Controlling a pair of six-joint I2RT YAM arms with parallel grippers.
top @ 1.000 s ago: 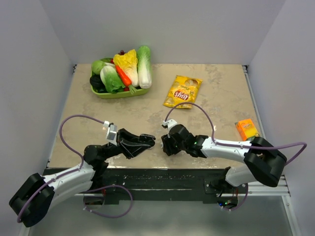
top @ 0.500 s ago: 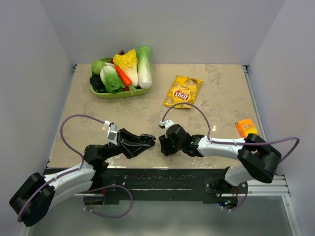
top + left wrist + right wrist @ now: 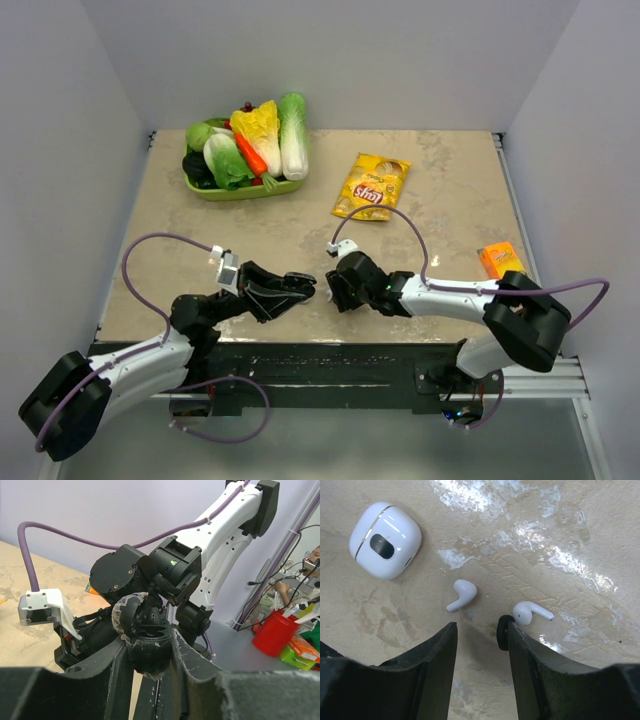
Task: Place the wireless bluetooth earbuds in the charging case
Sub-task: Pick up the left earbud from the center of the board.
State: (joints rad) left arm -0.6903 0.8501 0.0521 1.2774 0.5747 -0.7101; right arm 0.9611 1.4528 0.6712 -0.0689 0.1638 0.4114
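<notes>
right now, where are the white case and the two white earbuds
white case [image 3: 382, 543]: right wrist view, its dark oval window
earbud nearer the case [image 3: 465, 588]: right wrist view, its rounded head
other earbud [image 3: 522, 612]: right wrist view, its rounded head

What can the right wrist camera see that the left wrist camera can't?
Only the right wrist view shows two white earbuds and a closed white case lying beyond the open right gripper. Only the left wrist view shows the left gripper pinching a dark, open case, with the right arm behind it. Both views show the tan table.
</notes>
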